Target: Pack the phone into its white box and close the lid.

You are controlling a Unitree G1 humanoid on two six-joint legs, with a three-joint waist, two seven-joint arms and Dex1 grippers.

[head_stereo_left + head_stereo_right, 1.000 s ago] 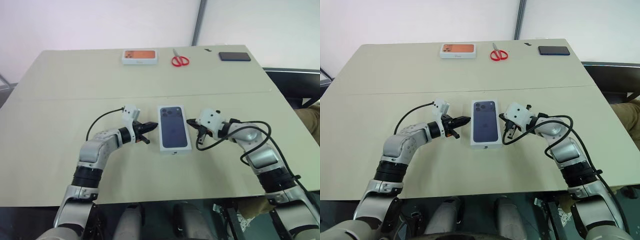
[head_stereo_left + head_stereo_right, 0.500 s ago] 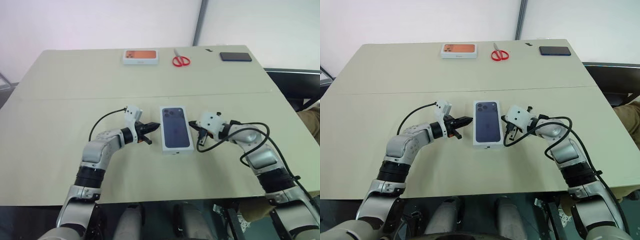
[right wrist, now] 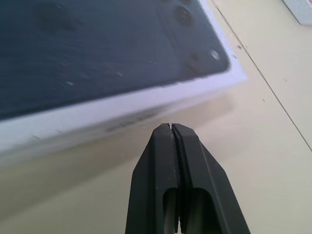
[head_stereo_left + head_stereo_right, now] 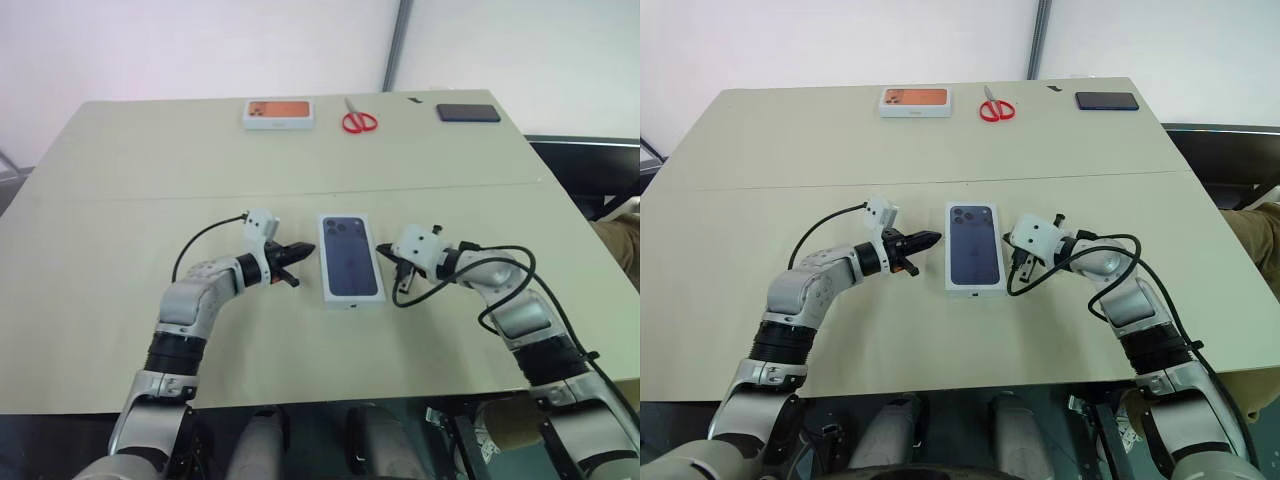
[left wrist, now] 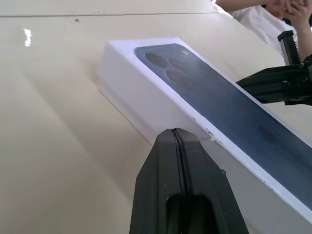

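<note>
The lid (image 4: 351, 258) sits on the white box (image 5: 127, 108) at the middle of the table (image 4: 140, 160), its dark blue phone picture facing up; the phone itself cannot be seen, the box being closed over it; against the frames of a second ago the closed box lies in the same spot, lengthwise away from the robot. The left gripper (image 4: 302, 250) is clenched shut on nothing, its tip just beside the box's left long side and slightly apart from it, much as before; the right gripper (image 4: 385, 246) is likewise pinched shut and empty, its tip close against the right long side, where a second ago it stood a touch higher; whether it touches the cardboard I cannot tell. At the far edge the orange-topped white box (image 4: 279, 113), the red scissors (image 4: 359, 120) and the black phone (image 4: 468, 113) lie unchanged.
</note>
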